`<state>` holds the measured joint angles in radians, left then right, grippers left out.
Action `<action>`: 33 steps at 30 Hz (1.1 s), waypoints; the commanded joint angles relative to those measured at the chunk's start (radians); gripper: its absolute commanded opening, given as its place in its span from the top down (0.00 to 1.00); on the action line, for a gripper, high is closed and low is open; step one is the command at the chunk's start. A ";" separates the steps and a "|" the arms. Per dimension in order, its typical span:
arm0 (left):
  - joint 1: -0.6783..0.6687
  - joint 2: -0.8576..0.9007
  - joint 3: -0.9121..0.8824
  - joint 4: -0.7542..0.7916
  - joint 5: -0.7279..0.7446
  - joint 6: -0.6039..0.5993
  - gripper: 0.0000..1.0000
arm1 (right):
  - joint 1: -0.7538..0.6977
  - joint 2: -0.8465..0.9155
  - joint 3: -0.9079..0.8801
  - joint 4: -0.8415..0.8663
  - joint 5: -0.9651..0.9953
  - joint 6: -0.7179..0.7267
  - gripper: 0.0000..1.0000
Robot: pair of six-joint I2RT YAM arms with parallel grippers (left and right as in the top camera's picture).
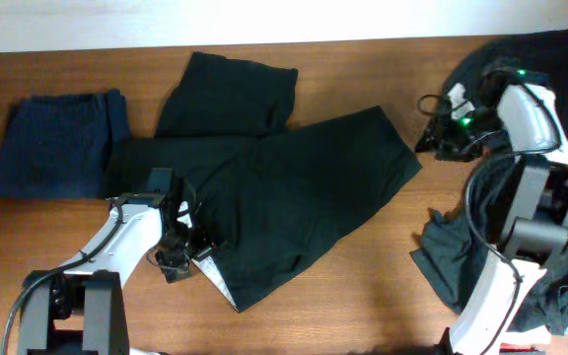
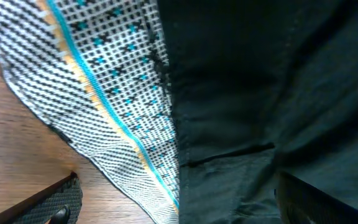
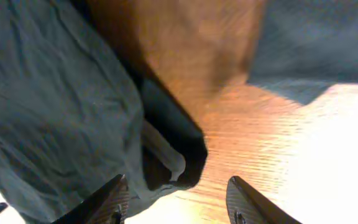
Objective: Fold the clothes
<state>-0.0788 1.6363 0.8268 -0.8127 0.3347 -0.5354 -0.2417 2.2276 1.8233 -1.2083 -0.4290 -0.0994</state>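
The black shorts (image 1: 284,187) lie spread across the middle of the table, one leg towards the back and one towards the right. Their white patterned waistband lining (image 1: 217,282) shows at the front edge. My left gripper (image 1: 179,248) is open, low over that waistband. In the left wrist view its fingers (image 2: 179,208) straddle the border between the lining (image 2: 104,93) and the black fabric (image 2: 272,93). My right gripper (image 1: 430,133) is half open and closing beside the shorts' right corner. In the right wrist view its fingers (image 3: 179,202) are empty over a dark fabric corner (image 3: 55,106).
A navy-blue folded garment (image 1: 52,143) lies at the back left, touching the shorts' left end. A black T-shirt (image 1: 461,251) is heaped at the right under and around the right arm. Bare wood (image 1: 363,286) shows in front of the shorts.
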 commanded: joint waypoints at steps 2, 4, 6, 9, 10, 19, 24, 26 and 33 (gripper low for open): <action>-0.002 0.041 -0.026 0.107 0.043 0.035 0.04 | 0.077 -0.008 -0.076 0.013 0.183 0.011 0.63; -0.002 0.041 -0.026 0.124 0.043 0.035 0.10 | 0.084 -0.008 -0.110 0.018 0.205 0.010 0.67; -0.006 0.041 -0.026 0.126 0.035 0.035 0.32 | 0.084 -0.008 -0.165 0.026 0.205 0.010 0.94; -0.006 0.041 -0.026 0.157 0.010 0.035 0.67 | 0.082 -0.008 -0.182 0.004 0.215 0.049 0.96; -0.006 0.041 -0.026 0.178 -0.002 0.035 0.78 | 0.081 -0.009 -0.182 -0.010 0.244 0.108 0.96; 0.139 0.066 0.145 0.317 -0.088 0.203 0.92 | 0.050 -0.058 -0.183 -0.162 0.336 0.397 0.96; 0.235 0.140 0.355 0.189 -0.132 0.217 0.93 | 0.062 -0.122 -0.191 -0.227 0.336 0.393 0.96; 0.239 0.146 0.391 0.010 -0.119 0.217 0.96 | 0.109 -0.138 -0.195 -0.225 0.336 0.391 0.96; 0.206 0.148 0.391 -0.227 -0.085 0.272 0.91 | 0.209 -0.138 -0.195 -0.272 0.385 0.389 0.93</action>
<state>0.1318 1.7741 1.2095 -1.0405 0.2352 -0.3008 -0.0406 2.1197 1.6337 -1.4693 -0.0864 0.2840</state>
